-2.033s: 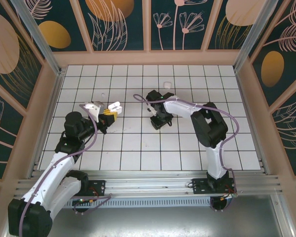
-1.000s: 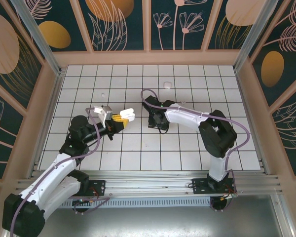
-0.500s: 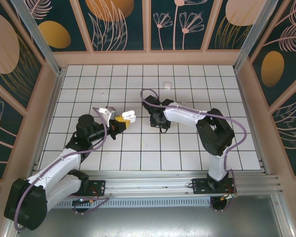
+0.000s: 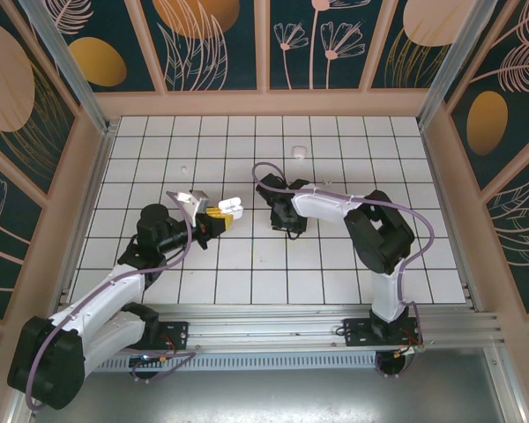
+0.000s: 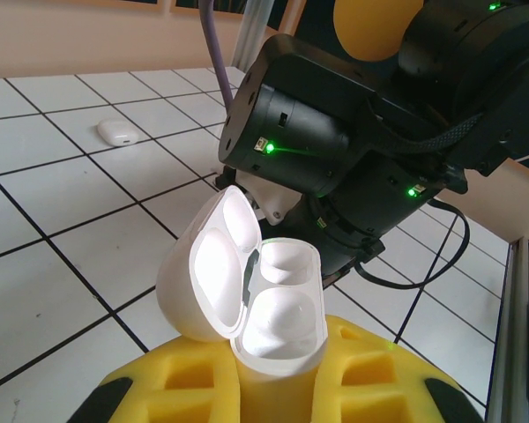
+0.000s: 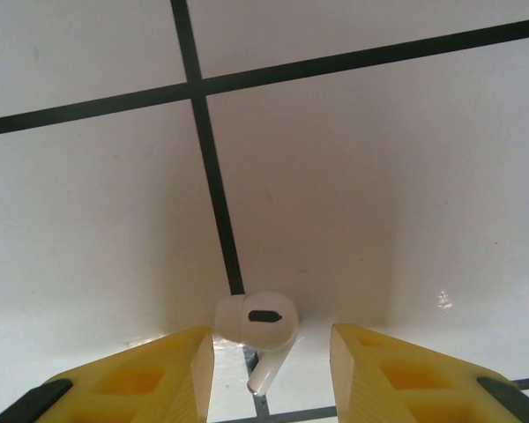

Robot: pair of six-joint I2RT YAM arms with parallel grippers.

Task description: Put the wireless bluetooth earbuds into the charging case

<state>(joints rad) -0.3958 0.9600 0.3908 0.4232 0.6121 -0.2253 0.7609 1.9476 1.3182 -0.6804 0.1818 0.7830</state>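
Observation:
The charging case stands upright with its lid flipped open, and my left gripper is shut on its lower body between yellow pads. In the top view the left gripper holds the charging case just left of the right gripper, which points down at the floor. One white earbud lies on a tile line between the open yellow fingers of my right gripper, close to the left one. A second earbud lies farther back on the tiles, and a closed white case is seen beyond the open one.
The right arm's black wrist sits just behind the case. A tiny white speck lies on the tiles at the back left. Wooden walls enclose the white tiled floor.
Over two seconds my left gripper carried the open case rightward toward the middle. My right gripper shifted a little near the floor around the earbud. Little has moved in the last half second.

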